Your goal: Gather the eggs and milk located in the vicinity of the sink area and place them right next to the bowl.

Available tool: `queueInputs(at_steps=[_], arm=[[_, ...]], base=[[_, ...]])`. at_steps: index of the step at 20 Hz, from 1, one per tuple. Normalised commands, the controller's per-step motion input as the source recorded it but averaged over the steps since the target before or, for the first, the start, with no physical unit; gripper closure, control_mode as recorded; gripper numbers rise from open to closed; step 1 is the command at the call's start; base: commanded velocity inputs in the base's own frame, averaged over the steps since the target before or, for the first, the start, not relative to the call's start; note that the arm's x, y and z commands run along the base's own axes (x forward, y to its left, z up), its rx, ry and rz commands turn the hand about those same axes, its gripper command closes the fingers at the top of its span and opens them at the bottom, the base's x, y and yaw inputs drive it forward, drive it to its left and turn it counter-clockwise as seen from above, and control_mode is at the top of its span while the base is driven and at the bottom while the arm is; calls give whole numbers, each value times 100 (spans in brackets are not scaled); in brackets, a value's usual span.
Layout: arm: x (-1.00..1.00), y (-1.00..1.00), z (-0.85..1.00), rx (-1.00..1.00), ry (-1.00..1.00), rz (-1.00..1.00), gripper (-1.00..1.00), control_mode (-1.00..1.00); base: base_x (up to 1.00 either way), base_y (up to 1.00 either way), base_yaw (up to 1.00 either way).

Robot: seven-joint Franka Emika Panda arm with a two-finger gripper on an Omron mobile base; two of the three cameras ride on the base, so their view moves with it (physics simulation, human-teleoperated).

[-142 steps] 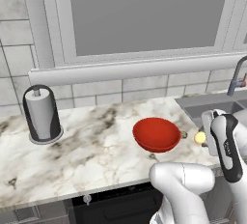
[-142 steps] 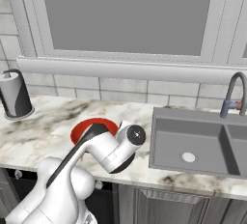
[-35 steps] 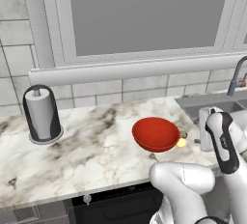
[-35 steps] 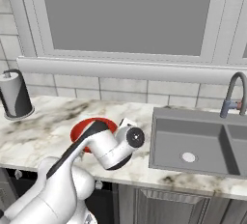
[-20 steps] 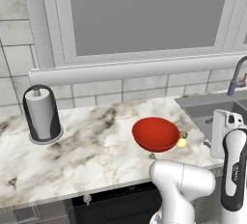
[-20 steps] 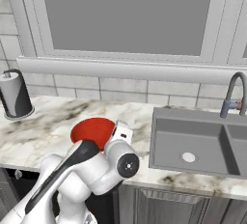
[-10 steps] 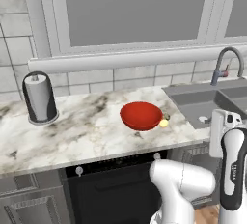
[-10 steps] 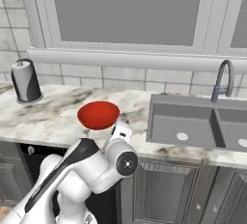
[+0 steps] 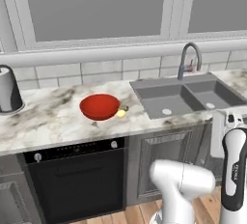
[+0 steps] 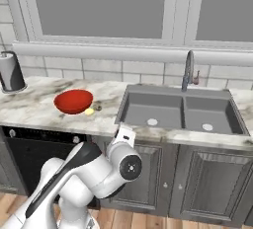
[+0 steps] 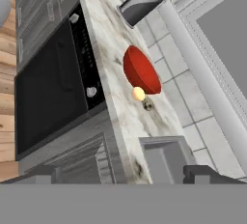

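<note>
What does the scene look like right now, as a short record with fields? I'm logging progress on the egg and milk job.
egg: on the counter, right beside the bowl, on its sink side
bowl: red, upright on the marble counter
sink: double basin, faucet behind it
towel holder: at the counter's far left
milk: cannot make out a carton
hand: open, holding nothing, off the counter in front of the cabinets
oven: below the counter, under the bowl
</note>
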Motion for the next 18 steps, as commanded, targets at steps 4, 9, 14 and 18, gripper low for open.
queueInputs(at_steps=[4, 9, 14, 18], arm=[[0, 0, 0, 0, 0, 0, -100, 100], [0, 0, 0, 0, 0, 0, -100, 100], [0, 0, 0, 0, 0, 0, -100, 100], [0, 0, 0, 0, 0, 0, -100, 100]], base=[[0, -100, 0], [0, -100, 0], [0, -100, 0], [0, -98, 0]])
